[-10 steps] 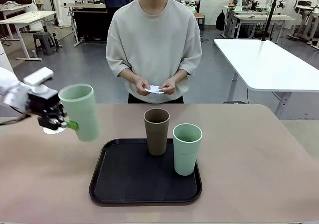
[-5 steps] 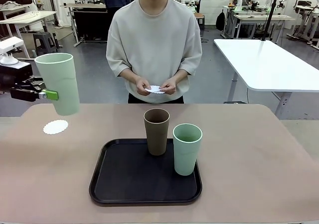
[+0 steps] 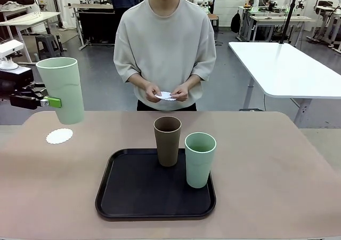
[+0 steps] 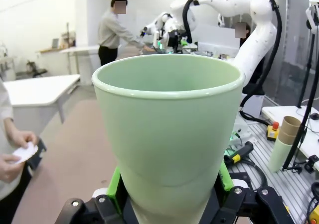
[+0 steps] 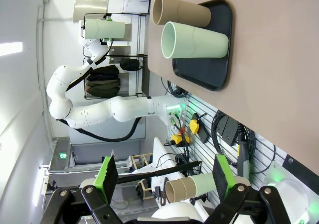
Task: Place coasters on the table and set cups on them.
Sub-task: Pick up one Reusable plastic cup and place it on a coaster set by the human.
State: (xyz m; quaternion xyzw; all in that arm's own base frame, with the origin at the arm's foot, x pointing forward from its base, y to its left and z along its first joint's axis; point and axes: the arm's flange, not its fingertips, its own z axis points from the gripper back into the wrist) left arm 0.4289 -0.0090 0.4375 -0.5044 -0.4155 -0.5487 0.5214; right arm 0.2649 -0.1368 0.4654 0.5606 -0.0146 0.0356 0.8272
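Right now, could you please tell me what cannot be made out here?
Front view: white paper pieces in the person's hands, small and under fingers, cannot be counted.
Left wrist view: the pale green matte tumbler's base is hidden by the left gripper shut on it.
Front view: the left edge cuts off that gripper's body.

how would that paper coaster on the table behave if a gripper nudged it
The coaster looks thin and lacy, so it is probably floppy and very light. Lying flat on the table, it would likely slide or crumple rather than roll.
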